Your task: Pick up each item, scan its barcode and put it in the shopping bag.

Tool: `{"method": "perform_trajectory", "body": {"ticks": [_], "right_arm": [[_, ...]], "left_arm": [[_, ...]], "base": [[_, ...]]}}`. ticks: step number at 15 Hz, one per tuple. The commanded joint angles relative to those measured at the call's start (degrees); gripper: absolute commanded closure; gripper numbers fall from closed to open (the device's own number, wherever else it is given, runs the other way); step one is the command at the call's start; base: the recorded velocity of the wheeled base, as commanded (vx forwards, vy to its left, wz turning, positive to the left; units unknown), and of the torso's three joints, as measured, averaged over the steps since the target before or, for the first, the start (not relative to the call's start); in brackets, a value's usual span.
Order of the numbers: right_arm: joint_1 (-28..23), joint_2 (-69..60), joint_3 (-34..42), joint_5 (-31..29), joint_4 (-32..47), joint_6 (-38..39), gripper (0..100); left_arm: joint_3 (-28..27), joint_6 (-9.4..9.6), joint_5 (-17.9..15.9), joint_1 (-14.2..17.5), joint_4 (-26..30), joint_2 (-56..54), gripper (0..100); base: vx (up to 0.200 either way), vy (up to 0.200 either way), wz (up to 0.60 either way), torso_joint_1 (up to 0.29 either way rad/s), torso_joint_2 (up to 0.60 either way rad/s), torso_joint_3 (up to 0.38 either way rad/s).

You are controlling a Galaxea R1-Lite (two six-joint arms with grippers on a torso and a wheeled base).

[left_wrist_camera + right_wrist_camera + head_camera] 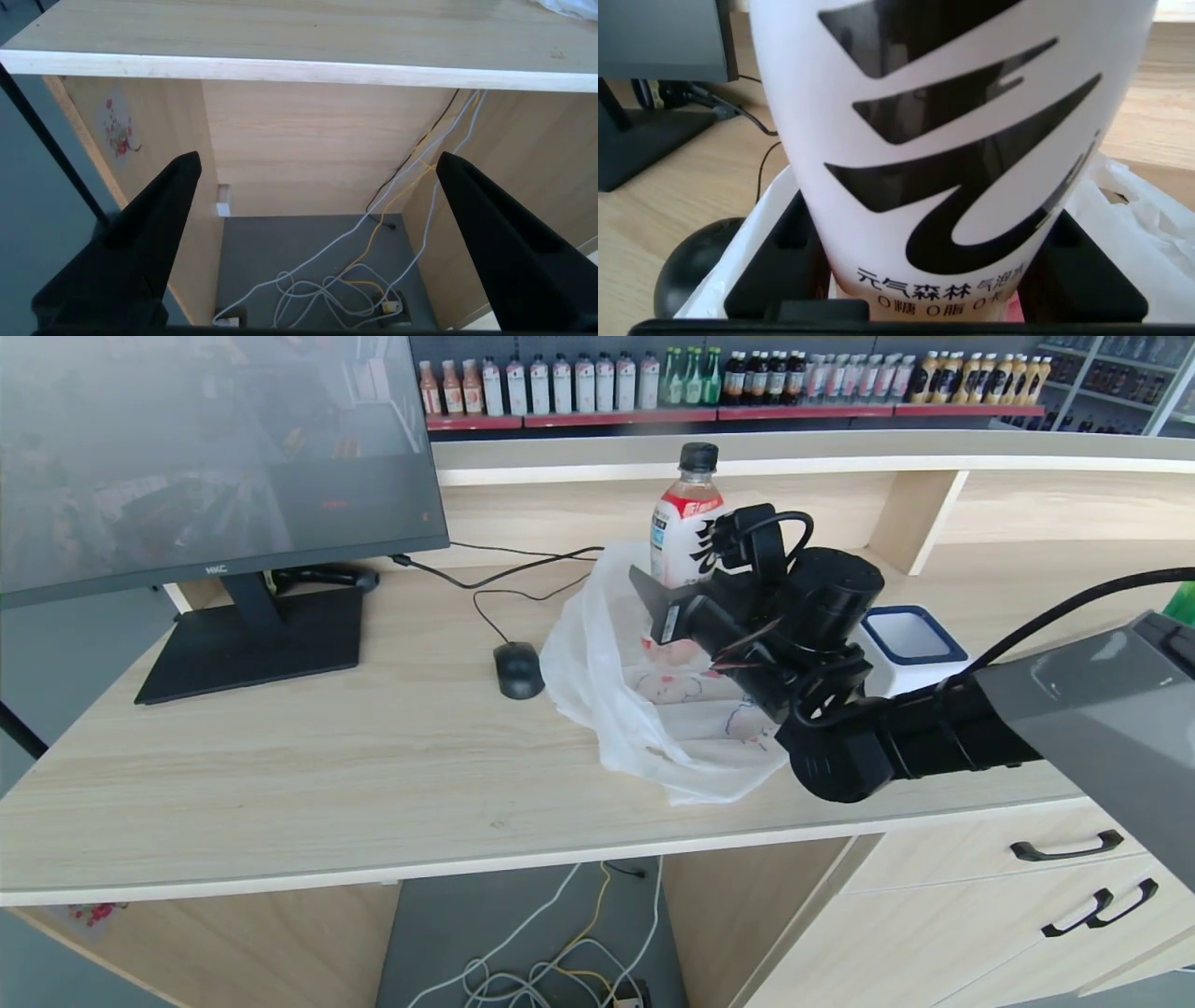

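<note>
Bottle (686, 518) clamped upright in right gripper (695, 574) above shopping bag (597, 658) (base hidden, perhaps inside); left gripper (318, 168) gapes wide.

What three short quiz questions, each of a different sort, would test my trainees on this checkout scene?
1. True or false: the right claw is shut on the bottle.
2. Which thing lies between the monitor and the bag? A) a mouse B) a cup C) a keyboard
3. Fill in the gap: the left claw, down at the desk's front edge, is ____ (open or shut).
Key: 1 true; 2 A; 3 open.
</note>
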Motion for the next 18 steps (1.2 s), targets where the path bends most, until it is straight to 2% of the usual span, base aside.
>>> {"method": "perform_trajectory", "body": {"ticks": [1, 18], "right_arm": [[0.48, 2.63, -0.91, 0.09, -0.11, -0.04, 100], [1.27, 5.18, 0.94, 0.88, -1.61, -0.04, 100]], "left_arm": [[0.00, -0.01, 0.00, 0.00, -0.02, -0.02, 0], [0.00, -0.01, 0.00, 0.00, -0.02, -0.02, 0]], "base": [[0.000, 0.000, 0.00, 0.000, 0.00, 0.000], [0.000, 0.000, 0.00, 0.000, 0.00, 0.000]]}}
